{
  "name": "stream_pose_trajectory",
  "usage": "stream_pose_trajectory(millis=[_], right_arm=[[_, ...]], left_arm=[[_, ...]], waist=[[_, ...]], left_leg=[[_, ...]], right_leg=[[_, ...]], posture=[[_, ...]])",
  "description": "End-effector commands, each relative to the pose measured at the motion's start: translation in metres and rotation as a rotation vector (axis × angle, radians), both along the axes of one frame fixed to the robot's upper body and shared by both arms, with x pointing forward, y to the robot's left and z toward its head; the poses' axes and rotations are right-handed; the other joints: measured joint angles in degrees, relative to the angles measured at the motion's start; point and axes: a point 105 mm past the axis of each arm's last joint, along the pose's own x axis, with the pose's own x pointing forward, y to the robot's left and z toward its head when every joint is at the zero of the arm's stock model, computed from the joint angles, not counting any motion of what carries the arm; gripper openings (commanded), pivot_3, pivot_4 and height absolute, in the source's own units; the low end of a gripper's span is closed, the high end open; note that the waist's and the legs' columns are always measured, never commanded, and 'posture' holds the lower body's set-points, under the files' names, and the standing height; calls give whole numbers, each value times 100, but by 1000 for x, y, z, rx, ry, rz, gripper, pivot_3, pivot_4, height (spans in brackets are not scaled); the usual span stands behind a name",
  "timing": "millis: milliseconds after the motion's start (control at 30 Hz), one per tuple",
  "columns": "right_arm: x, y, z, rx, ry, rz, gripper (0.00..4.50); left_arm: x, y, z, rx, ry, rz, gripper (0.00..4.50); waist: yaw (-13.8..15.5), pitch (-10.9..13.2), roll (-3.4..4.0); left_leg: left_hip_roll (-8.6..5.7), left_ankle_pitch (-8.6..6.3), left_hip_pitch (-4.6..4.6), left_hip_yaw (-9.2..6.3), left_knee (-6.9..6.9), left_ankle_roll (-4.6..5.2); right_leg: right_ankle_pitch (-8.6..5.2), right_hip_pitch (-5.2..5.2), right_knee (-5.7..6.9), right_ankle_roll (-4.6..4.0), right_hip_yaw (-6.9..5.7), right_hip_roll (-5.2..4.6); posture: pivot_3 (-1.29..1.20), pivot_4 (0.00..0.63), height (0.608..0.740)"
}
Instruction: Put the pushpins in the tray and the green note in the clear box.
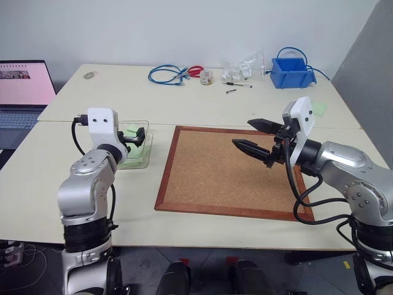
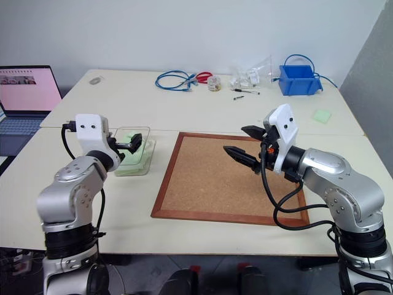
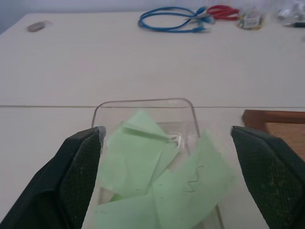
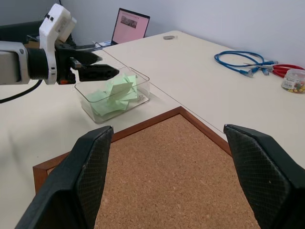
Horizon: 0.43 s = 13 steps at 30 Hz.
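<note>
**Both grippers released, green notes lying in the clear box**

Nearest the camera, two robot arms are reaching out over a pale desk [image 1: 202,117]. On the robot's left, the left gripper [image 1: 140,136] is hovering just above the clear box [image 1: 146,157], its jaws spread wide and gripping nothing. Inside the box, several pale green notes [image 3: 157,186] are lying loosely overlapped, some folded or tilted; which of them is the green note of the task cannot be told. The box is sitting on the desk just beside the left edge of a corkboard [image 1: 215,178] with a reddish-brown wooden frame.

On the robot's right, the right gripper [image 1: 255,136] is hanging over the corkboard's right half, pointing toward the robot's left, its jaws likewise standing apart and empty. The cork surface is showing bare.

Further back on the desk, a coiled blue cable [image 1: 166,75] is lying beside something red, with a small clear jar of coloured bits [image 4: 294,80] next to it. A blue plastic bin [image 1: 293,72] is standing at the far right. A laptop [image 1: 23,92] is sitting open at the far left. Another green note [image 2: 322,115] is lying near the desk's right edge.
</note>
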Motion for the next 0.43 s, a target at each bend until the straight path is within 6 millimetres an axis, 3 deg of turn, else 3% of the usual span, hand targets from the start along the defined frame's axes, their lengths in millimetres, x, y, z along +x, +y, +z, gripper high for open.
stream_pose_trajectory(millis=[33,167,433], right_arm=[[-8,-18,12,8,-51,-79,3924],[-4,-34,5,-22,-75,-263,3924],[-13,-57,-39,-75,-50,-631,3924]], left_arm=[[-30,-26,10,16,-8,-192,4453],[-51,-42,6,-2,8,-279,4453],[-80,-53,-19,-8,27,-268,4453]], waist=[[-3,0,0],[1,1,-2],[3,2,1]], left_leg=[[1,0,0,0,-2,0],[6,-1,0,1,-4,-1],[4,0,5,4,-7,-3]], right_leg=[[0,0,-1,0,3,0],[0,0,-3,0,4,-3],[-1,-1,-3,1,16,0]], posture=[[0,150,740],[0,150,740],[0,150,740]])
